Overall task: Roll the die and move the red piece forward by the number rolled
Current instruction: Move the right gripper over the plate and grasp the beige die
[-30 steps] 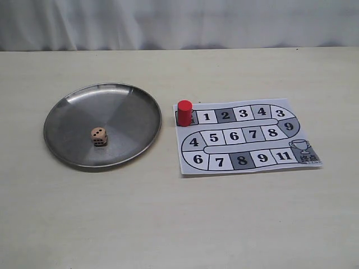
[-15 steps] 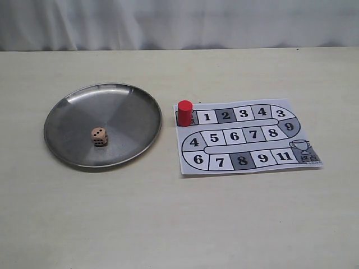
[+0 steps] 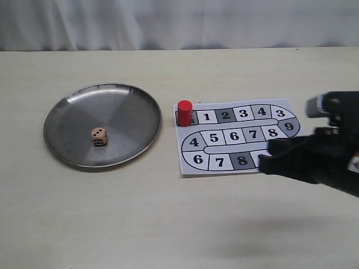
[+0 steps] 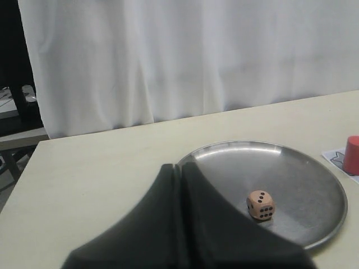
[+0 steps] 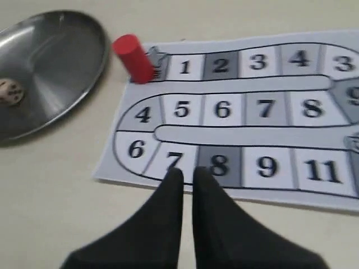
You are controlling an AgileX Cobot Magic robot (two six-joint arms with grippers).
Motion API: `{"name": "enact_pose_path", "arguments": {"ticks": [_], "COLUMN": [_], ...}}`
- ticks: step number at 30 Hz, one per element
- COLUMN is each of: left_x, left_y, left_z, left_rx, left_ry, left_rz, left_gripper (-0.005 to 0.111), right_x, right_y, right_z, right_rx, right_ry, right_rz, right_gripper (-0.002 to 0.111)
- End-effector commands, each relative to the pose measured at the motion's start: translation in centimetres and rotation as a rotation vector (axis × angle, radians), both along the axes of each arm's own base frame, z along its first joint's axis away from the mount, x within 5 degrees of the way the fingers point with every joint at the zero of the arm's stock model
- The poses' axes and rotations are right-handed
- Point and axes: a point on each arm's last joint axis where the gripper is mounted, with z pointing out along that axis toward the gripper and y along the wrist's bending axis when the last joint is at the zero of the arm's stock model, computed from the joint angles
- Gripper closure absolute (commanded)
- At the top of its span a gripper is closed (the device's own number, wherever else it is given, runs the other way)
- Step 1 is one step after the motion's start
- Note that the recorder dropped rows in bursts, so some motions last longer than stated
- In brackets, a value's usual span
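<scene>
The die lies in the round metal plate on the left, three pips on top; the left wrist view shows the die too. The red piece stands upright on the start square at the left end of the paper board. My right gripper hangs over the board's front edge near squares 9 and 11, well apart from the red piece. Its fingers are shut to a thin slit with nothing between. My left gripper is shut and empty, held up short of the plate.
The board's numbered track runs from 1 beside the red piece to 11 and a trophy square. Bare table lies in front of the plate and the board. A white curtain hangs behind the table's far edge.
My right arm has come into the exterior view from the right and now covers the board's front right corner. The die and the red piece have not moved.
</scene>
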Motion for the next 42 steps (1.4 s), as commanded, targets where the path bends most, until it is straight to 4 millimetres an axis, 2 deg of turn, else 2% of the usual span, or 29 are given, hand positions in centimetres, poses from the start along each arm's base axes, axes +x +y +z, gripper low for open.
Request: {"name": "enact_pose_path", "arguments": {"ticks": [1, 5, 8, 13, 21, 24, 29, 32, 38, 40, 42], "left_x": [0.0, 0.0, 0.0, 0.0, 0.0, 0.0, 0.0, 0.0, 0.0, 0.0, 0.0], "left_y": [-0.1, -0.1, -0.1, -0.1, -0.1, -0.1, -0.1, -0.1, -0.1, -0.1, -0.1], "left_z": [0.0, 0.0, 0.0, 0.0, 0.0, 0.0, 0.0, 0.0, 0.0, 0.0, 0.0], "left_rx": [-0.001, -0.001, -0.001, -0.001, -0.001, -0.001, -0.001, -0.001, -0.001, -0.001, -0.001], "left_ry": [-0.009, -0.009, -0.009, -0.009, -0.009, -0.009, -0.009, -0.009, -0.009, -0.009, -0.009], "left_rz": [-0.009, -0.009, -0.009, -0.009, -0.009, -0.009, -0.009, -0.009, -0.009, -0.009, -0.009], "left_gripper": [0.107, 0.107, 0.107, 0.107, 0.107, 0.107, 0.107, 0.107, 0.107, 0.107, 0.107], "right_x": [3.3, 6.5, 9.1, 12.8, 17.9, 18.9, 19.6, 19.7, 19.8, 19.7, 19.7], "right_y": [5.7, 11.3, 15.4, 20.9, 25.9, 27.2, 28.7, 29.0, 28.9, 28.8, 28.5], "right_z": [0.4, 0.3, 0.2, -0.9, -5.1, -6.1, -8.0, -8.8, -8.9, -8.2, -6.7], "right_rx": [-0.015, -0.049, -0.091, -0.150, -0.186, -0.199, -0.248, -0.268, -0.307, -0.307, -0.312], "right_ry": [0.023, 0.034, 0.052, 0.093, 0.162, 0.175, 0.160, 0.150, 0.134, 0.135, 0.131], "right_rz": [0.151, 0.271, 0.355, 0.452, 0.491, 0.511, 0.578, 0.602, 0.617, 0.619, 0.621], "right_gripper": [0.085, 0.059, 0.045, 0.037, 0.038, 0.038, 0.038, 0.044, 0.088, 0.100, 0.104]}}
